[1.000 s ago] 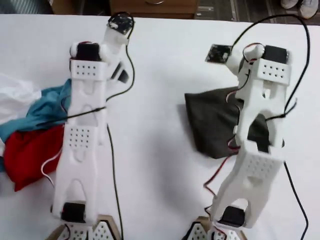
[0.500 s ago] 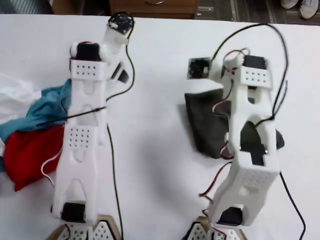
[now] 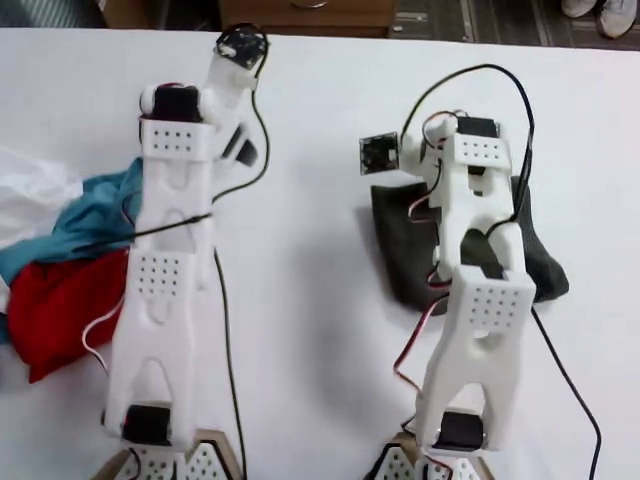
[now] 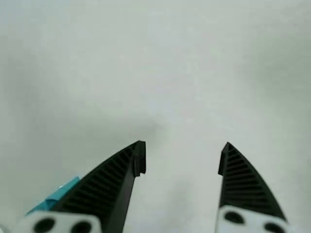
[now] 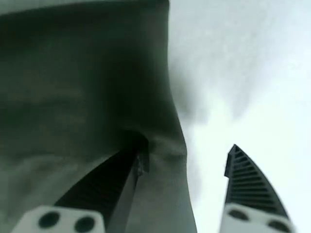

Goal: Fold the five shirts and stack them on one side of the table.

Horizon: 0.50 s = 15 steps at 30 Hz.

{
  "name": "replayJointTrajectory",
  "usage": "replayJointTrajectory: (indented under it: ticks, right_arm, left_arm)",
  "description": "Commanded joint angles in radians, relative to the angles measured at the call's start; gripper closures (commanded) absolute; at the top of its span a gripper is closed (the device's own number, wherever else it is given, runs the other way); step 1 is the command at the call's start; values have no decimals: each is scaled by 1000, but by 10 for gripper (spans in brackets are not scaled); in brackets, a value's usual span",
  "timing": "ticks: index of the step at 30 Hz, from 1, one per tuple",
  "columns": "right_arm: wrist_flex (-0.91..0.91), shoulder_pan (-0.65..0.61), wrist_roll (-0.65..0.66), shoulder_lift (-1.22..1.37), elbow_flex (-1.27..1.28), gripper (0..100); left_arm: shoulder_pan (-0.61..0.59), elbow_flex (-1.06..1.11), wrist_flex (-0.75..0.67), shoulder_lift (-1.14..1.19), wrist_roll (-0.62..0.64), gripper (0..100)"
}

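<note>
Shirt (image 3: pixel 400 250), dark grey and flat, lies under the right arm (image 3: pixel 485 310); a white, teal and red heap (image 3: pixel 60 300) sits beside the left arm (image 3: pixel 160 290). Right tool (image 5: pixel 187 153), spread, straddles the shirt's edge; left tool (image 4: pixel 183 145) gapes over the counter (image 3: pixel 310 120).

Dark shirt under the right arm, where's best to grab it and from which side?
The dark shirt lies flat, so only an edge offers a pinch. Probably take the straight edge beside the bare table; the right gripper is open astride it, so come down from above.
</note>
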Motion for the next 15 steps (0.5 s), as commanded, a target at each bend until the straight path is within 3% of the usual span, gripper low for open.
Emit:
replayJointTrajectory:
  ticks: [1,8,15]
  right_arm:
    - [-8,2,12,41,-103,738]
    - [8,-12,17,134,-187,738]
    - [285,-28,71,142,-261,738]
  left_arm:
    - [-6,-27,17,-80,0,736]
    - [-6,-27,17,-84,0,736]
    - [-8,-27,17,-83,0,736]
